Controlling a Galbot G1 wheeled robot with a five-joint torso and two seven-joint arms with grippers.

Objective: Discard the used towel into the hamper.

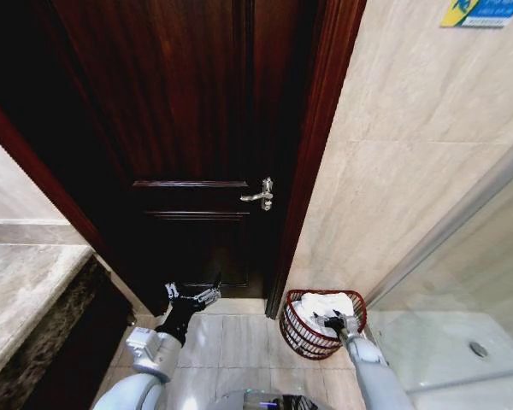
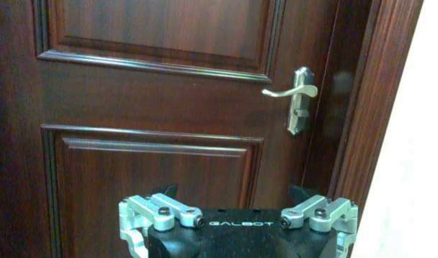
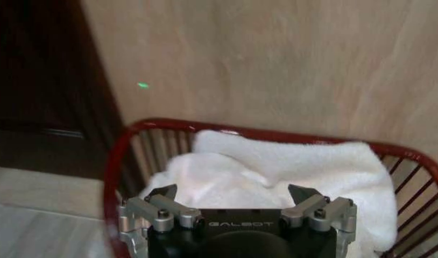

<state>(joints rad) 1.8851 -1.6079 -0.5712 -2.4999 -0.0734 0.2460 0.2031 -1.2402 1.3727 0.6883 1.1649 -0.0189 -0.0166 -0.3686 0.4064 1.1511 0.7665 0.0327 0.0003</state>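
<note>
"GALBOT" on left pincer (image 2: 233,194), same on right pincer (image 3: 233,194)

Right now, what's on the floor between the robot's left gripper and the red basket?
Nothing: in the head view, only bare floor tiles and the door frame's foot lie between the left gripper and the hamper.
</note>
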